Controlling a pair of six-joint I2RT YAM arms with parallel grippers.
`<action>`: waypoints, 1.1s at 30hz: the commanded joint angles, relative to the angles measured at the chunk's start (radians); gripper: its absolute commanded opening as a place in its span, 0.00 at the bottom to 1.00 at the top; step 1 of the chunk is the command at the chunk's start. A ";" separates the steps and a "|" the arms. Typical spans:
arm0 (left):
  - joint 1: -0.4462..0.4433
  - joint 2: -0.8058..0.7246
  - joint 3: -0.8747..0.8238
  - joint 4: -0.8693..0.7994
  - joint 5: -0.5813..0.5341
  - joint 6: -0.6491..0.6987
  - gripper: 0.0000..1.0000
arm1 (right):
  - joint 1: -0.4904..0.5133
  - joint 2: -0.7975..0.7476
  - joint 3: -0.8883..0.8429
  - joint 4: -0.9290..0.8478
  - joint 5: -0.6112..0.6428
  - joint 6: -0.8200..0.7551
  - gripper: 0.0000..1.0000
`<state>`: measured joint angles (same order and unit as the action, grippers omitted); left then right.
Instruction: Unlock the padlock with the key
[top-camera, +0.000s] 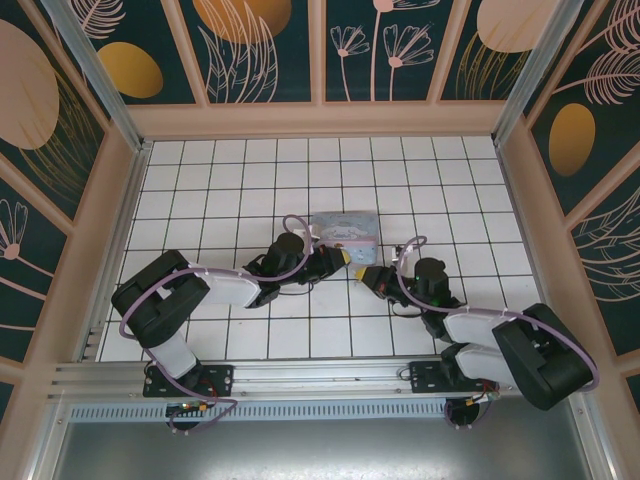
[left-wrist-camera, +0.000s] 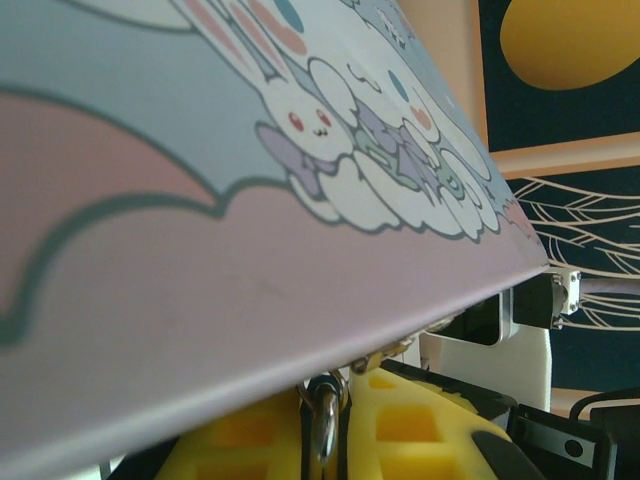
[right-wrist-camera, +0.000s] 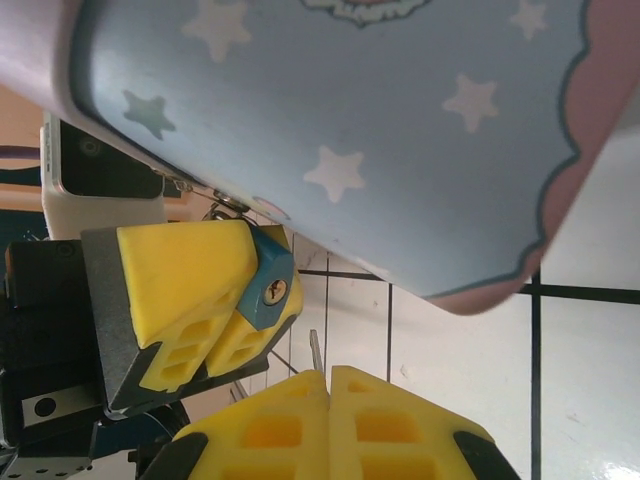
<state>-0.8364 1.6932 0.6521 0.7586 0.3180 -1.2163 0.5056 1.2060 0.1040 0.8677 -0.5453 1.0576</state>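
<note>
We saw a pale blue tin (top-camera: 345, 229) lying on the white tiled table (top-camera: 220, 190), about midway across it. One face carried cartoon rabbits, white clouds and a pink scalloped band; another was blue with pale stars. Dark grid lines ran between the tiles. Around the table stood walls (top-camera: 260, 45) of dark teal panels with orange ovals and pale plant outlines, and an aluminium rail (top-camera: 300, 380) ran along the near edge
</note>
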 joint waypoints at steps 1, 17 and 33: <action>0.004 -0.023 0.009 0.059 0.012 -0.013 0.00 | 0.012 0.018 0.037 0.059 0.004 0.016 0.00; 0.003 -0.023 0.009 0.057 0.007 -0.014 0.00 | 0.021 0.041 0.048 0.065 0.027 0.019 0.00; 0.004 -0.023 0.004 0.058 0.009 -0.010 0.00 | 0.008 0.066 0.076 0.061 0.019 0.012 0.00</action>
<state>-0.8364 1.6932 0.6521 0.7586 0.3172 -1.2247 0.5182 1.2667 0.1486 0.8917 -0.5240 1.0760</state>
